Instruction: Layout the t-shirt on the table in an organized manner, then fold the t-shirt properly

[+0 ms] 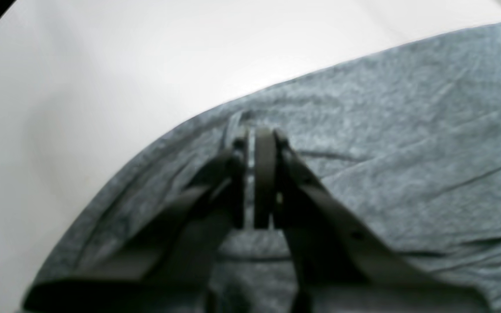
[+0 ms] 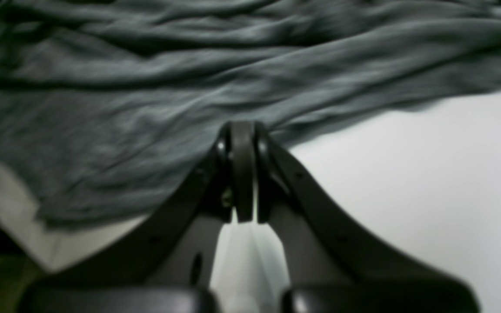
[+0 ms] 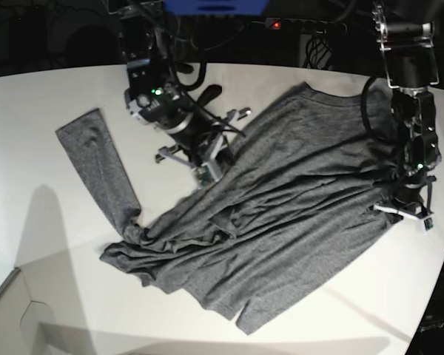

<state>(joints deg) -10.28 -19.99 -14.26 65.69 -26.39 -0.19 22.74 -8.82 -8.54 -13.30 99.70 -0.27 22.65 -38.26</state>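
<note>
two arms work over one grey t-shirt (image 3: 281, 192) spread slantwise across the white desk (image 3: 52, 251), its body running from the far right toward the near middle. one long sleeve (image 3: 96, 166) lies stretched toward the far left, flat on the desk, joining a bunched, wrinkled shoulder area near the shirt's near-left corner. the left fingers (image 1: 255, 134) are pressed together on a small fold of cloth just inside the shirt's edge, with bare desk beginning right beyond that edge; in the base view this arm stands at the shirt's right border, close to the desk's curved rim. the right fingers (image 2: 242, 130) are also shut, held above the shirt's edge where cloth meets bare desk; that view is blurred. broad open desk lies to the left, around the sleeve, and along the near side below the hem (image 3: 244, 322); the right side has little room before the rim.
</note>
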